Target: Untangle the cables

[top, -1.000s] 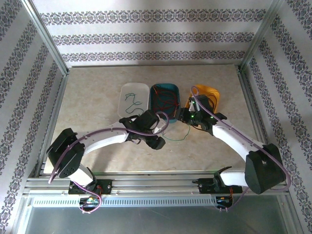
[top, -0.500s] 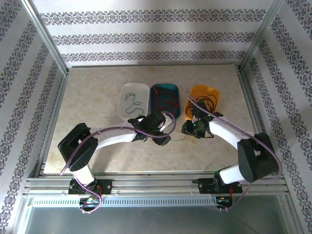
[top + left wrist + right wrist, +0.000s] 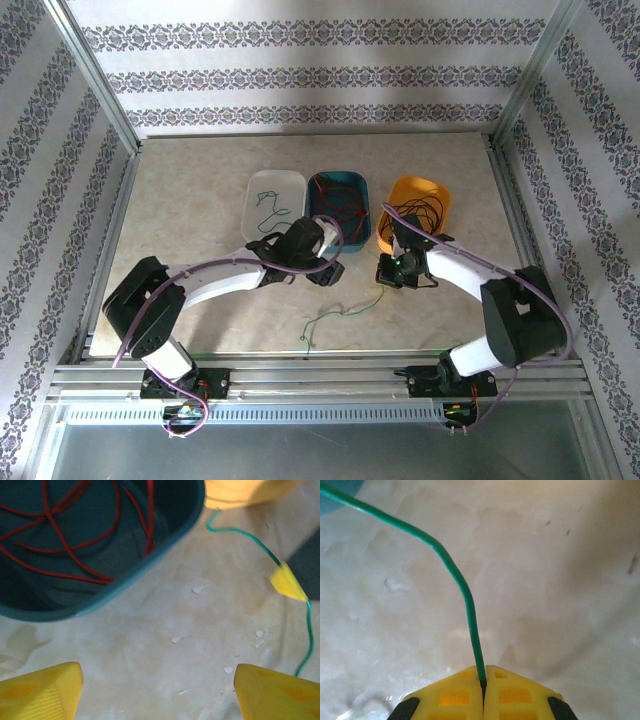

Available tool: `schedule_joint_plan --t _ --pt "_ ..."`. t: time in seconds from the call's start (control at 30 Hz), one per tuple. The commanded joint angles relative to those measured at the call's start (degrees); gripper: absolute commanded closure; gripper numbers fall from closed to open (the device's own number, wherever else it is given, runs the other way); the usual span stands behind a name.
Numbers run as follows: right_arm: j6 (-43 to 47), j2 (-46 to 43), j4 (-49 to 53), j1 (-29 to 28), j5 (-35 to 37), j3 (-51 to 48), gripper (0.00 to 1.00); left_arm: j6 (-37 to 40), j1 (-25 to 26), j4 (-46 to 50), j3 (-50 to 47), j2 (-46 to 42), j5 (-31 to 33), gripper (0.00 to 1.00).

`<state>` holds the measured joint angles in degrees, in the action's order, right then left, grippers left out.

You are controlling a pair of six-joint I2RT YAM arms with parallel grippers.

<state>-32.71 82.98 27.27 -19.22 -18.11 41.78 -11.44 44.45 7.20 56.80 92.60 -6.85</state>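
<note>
Green cable, single thin strand, out on the pale marbled table in front of the trays; runs in a slack wavy line from the right gripper toward the near edge, far end free and touching nothing else. Right gripper: jaws fully together, strand pinched at the very tips, rising from them in the wrist view and curving left. Left gripper: spread wide, nothing between the fingers, over bare table just beside the teal tray, close to the right gripper and the held strand. Red cables: several, crossed over one another inside the teal tray. Black cables: heaped in the orange tray. Second green cable: curled in the white tray. Step in hand, as judged: sorting of a freed strand, apparently clear of red and black, not yet binned. Next move, as judged: lift high enough for the trailing tail to clear the teal rim, carry left across to the white tray, release above the green lying there; alternatively, hand-off to the open left gripper, nearer that tray. Caution: springy tail liable to drag, snag a tray edge or flick in among the red.
</note>
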Motion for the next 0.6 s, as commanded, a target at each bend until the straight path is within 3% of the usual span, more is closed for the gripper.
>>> schedule_joint_plan --t 0.0,0.13,0.33,0.57 --pt "1.58 -5.55 1.42 0.33 -3.85 -1.34 1.00 -1.59 -2.67 -2.81 -0.67 -3.10 -5.45 0.21" --pt "1.14 -11.26 2.21 1.26 -3.98 0.47 1.00 -0.10 -5.96 -2.79 -1.57 -5.54 -15.07 0.20" --pt "-0.16 -14.32 2.01 2.98 -4.04 6.18 1.00 5.74 -6.32 3.84 -0.92 -7.18 -26.71 0.19" --pt "0.14 -15.04 1.65 6.44 -7.10 11.92 1.00 8.52 -6.34 6.85 -3.46 -6.98 -23.31 0.18"
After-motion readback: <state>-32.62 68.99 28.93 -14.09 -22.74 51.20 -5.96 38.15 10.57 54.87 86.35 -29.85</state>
